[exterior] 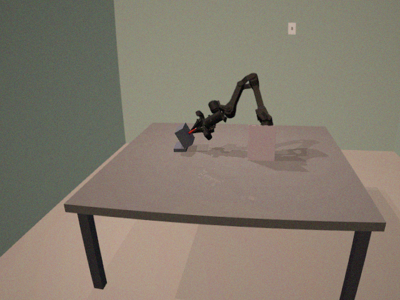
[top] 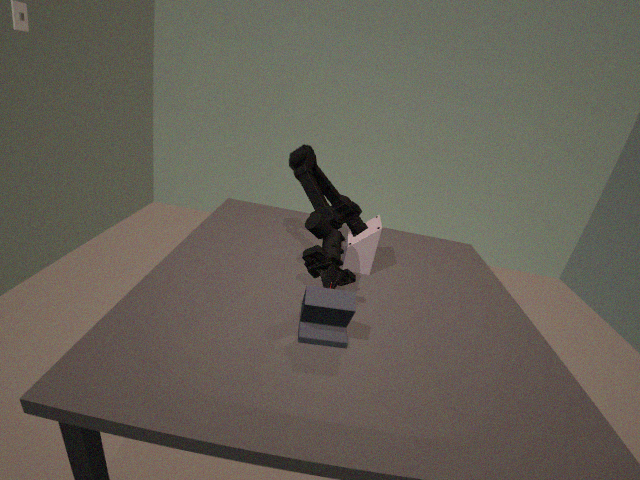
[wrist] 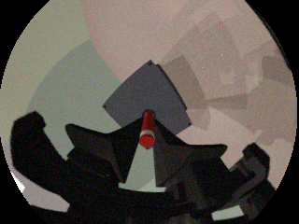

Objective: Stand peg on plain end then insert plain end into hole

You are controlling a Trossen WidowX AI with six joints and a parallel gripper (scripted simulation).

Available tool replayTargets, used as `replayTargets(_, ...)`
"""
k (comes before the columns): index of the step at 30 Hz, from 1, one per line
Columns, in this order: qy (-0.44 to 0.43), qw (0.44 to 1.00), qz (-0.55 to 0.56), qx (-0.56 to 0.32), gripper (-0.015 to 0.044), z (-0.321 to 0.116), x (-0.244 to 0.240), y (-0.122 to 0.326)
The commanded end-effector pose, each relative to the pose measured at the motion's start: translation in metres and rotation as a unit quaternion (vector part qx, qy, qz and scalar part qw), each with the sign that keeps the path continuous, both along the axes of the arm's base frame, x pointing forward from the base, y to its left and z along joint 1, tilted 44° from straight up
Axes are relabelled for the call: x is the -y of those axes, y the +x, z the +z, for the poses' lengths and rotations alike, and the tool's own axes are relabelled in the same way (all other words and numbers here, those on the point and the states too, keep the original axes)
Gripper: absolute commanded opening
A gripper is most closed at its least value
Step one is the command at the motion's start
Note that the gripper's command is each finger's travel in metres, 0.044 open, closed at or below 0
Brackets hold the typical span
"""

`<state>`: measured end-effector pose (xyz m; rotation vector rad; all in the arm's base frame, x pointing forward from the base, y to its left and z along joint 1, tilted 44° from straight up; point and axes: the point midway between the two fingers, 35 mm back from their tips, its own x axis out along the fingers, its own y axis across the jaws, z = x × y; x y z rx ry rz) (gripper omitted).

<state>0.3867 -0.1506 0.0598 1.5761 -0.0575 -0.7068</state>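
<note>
The blue-grey sloped panel [top: 330, 298] [exterior: 184, 137] [wrist: 149, 89] stands on its base, its face toward the arm. My gripper [exterior: 194, 129] [wrist: 148, 120] is shut on the red peg [exterior: 190, 131] [wrist: 148, 122], in front of that face. The peg's white-banded end points back toward the wrist camera. Its plain end is at the hole. The peg looks roughly square to the face. Whether its tip is inside the hole, and how deep, I cannot tell. In the top view the panel's top hides most of the peg.
A pale pink block [top: 362, 253] [exterior: 261, 143] with a slanted top stands beside the arm's base. The panel's low base plate [top: 323, 334] [exterior: 179, 149] extends behind its sloped part. The table [top: 206, 361] [exterior: 161, 187] carries the arm, panel and block.
</note>
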Motion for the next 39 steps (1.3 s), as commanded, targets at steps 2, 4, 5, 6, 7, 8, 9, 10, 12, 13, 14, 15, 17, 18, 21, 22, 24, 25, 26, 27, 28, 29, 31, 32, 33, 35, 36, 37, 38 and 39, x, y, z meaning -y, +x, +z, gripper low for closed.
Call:
replayTargets(2, 0.0, 1.0, 0.0, 0.0, 0.0, 0.0, 0.0, 0.0)
replayTargets(4, 0.0, 1.0, 0.0, 0.0, 0.0, 0.0, 0.0, 0.0)
replayTargets(5, 0.0, 1.0, 0.0, 0.0, 0.0, 0.0, 0.0, 0.0)
replayTargets(6, 0.0, 1.0, 0.0, 0.0, 0.0, 0.0, 0.0, 0.0)
replayTargets(7, 0.0, 1.0, 0.0, 0.0, 0.0, 0.0, 0.0, 0.0)
replayTargets(8, 0.0, 1.0, 0.0, 0.0, 0.0026, 0.0, 0.0, 0.0)
replayTargets(9, 0.0, 1.0, 0.0, 0.0, 0.0053, 0.0, 0.0, 0.0)
replayTargets(10, 0.0, 1.0, 0.0, 0.0, 0.0079, 0.0, 0.0, 0.0)
replayTargets(12, 0.0, 1.0, 0.0, 0.0, 0.0131, 0.0, 0.0, 0.0)
replayTargets(13, 0.0, 1.0, 0.0, 0.0, 0.0157, 0.0, 0.0, 0.0)
replayTargets(14, 0.0, 1.0, 0.0, 0.0, 0.0184, 0.0, 0.0, 0.0)
replayTargets(15, 0.0, 1.0, 0.0, 0.0, 0.021, 0.0, 0.0, 0.0)
replayTargets(17, 0.0, 1.0, 0.0, 0.0, 0.0263, 0.0, 0.0, 0.0)
replayTargets(18, 0.0, 1.0, 0.0, 0.0, 0.0289, 0.0, 0.0, 0.0)
replayTargets(21, 0.0, 1.0, 0.0, 0.0, 0.0368, 0.0, 0.0, -0.001)
replayTargets(22, 0.0, 1.0, 0.0, 0.0, 0.0394, 0.001, 0.0, -0.001)
replayTargets(24, 0.0, 1.0, 0.0, 0.0, 0.044, 0.001, -0.001, -0.002)
replayTargets(25, 0.0, 1.0, 0.0, 0.0, 0.044, 0.002, -0.002, -0.002)
replayTargets(26, 0.0, 1.0, 0.0, 0.0, 0.044, 0.003, -0.002, -0.003)
replayTargets(27, 0.0, 1.0, 0.0, 0.0, 0.044, 0.003, -0.002, -0.004)
replayTargets(28, 0.0, 1.0, 0.0, 0.0, 0.044, 0.004, -0.003, -0.004)
replayTargets(29, 0.0, 1.0, 0.001, 0.0, 0.044, 0.004, -0.003, -0.005)
replayTargets(31, 0.0, 1.0, 0.001, 0.0, 0.044, 0.006, -0.004, -0.006)
replayTargets(32, 0.0, 1.0, 0.001, 0.0, 0.044, 0.006, -0.005, -0.007)
replayTargets(33, 0.0, 1.0, 0.001, 0.0, 0.044, 0.007, -0.005, -0.008)
replayTargets(35, 0.0, 1.0, 0.001, 0.0, 0.044, 0.008, -0.006, -0.009)
replayTargets(36, 0.0, 1.0, 0.001, 0.0, 0.044, 0.008, -0.006, -0.01)
replayTargets(37, 0.0, 1.0, 0.001, 0.0, 0.044, 0.009, -0.007, -0.01)
replayTargets(38, 0.0, 1.0, 0.001, 0.0, 0.044, 0.01, -0.007, -0.011)
replayTargets(39, 0.0, 1.0, 0.001, 0.0, 0.044, 0.01, -0.008, -0.012)
